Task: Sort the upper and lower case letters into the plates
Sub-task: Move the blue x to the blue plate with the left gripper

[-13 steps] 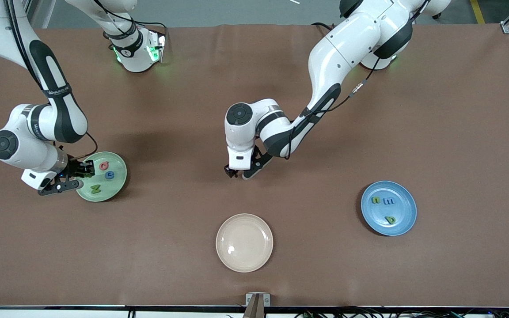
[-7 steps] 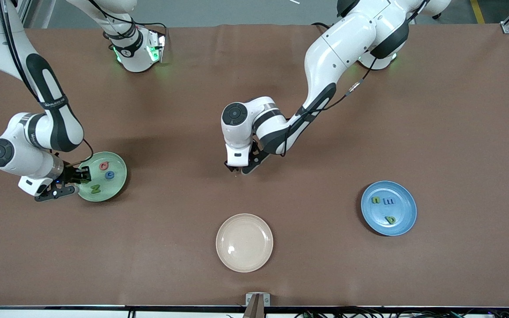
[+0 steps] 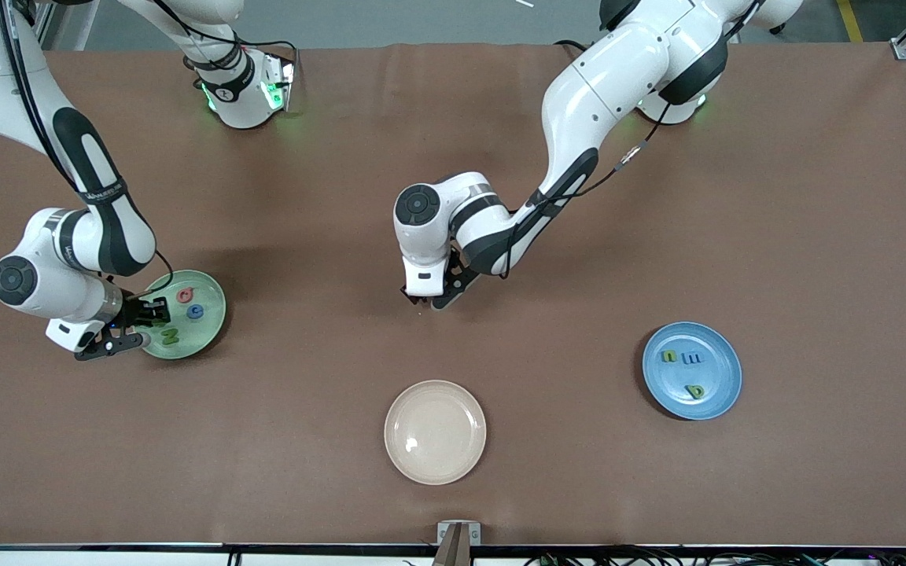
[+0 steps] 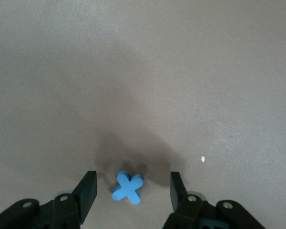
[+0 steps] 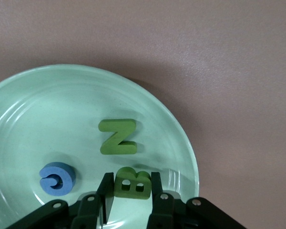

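A small blue x [image 4: 128, 187] lies flat on the brown table between the fingers of my left gripper [image 4: 132, 181], which is open and not touching it. Seen from the front, that gripper [image 3: 425, 303] is low over the table's middle and hides the x. My right gripper [image 5: 131, 188] is shut on a green B [image 5: 132, 182], low over the mint green plate [image 5: 33, 109]. On that plate [image 3: 209, 334] lie a green Z [image 5: 117, 136], a round blue letter [image 5: 57, 177] and a pink letter [image 3: 185, 295]. The blue plate [image 3: 719, 373] holds three letters, two green and one blue.
An empty cream-beige plate [image 3: 435, 431] sits nearer the front camera than the left gripper, near the table's middle. Bare brown table lies between the three plates. The blue plate is toward the left arm's end, the mint one toward the right arm's end.
The left hand has shifted slightly toward the robots' bases and settled. The right hand, holding the B, stayed at the mint plate's edge and came down a little.
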Robot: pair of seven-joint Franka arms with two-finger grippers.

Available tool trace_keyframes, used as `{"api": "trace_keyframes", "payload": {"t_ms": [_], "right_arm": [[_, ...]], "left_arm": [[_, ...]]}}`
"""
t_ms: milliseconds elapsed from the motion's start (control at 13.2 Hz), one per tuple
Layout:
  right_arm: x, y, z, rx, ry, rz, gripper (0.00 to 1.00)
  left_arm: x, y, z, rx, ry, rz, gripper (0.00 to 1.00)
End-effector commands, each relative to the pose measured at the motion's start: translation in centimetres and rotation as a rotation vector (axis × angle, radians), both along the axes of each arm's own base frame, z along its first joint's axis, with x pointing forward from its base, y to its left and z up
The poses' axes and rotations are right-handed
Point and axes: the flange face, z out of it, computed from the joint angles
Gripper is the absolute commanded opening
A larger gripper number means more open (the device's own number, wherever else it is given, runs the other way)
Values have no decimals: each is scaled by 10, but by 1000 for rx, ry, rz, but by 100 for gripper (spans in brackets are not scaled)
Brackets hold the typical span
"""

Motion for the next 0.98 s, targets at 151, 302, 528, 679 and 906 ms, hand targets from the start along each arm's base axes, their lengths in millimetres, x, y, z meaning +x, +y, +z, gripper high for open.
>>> {"api": "trace_keyframes", "payload": {"t_ms": [151,302,528,679,906], "right_arm": [[0,2,-7,5,12,19,24],[0,4,-7,5,12,23,29],[3,4,-4,3,4,13,99],[6,4,5,5,-4,3,100],[8,21,53,-13,1,-68,100]], "left_arm": [[-2,-2,-1,0,23,0,69],[-3,-1,-4,2,26,-2,67],[-4,-2,-7,6,29,-7,64],[-8,-5,-7,5,30,-12,61],[-4,-2,-5,-4,39,-8,11]]}}
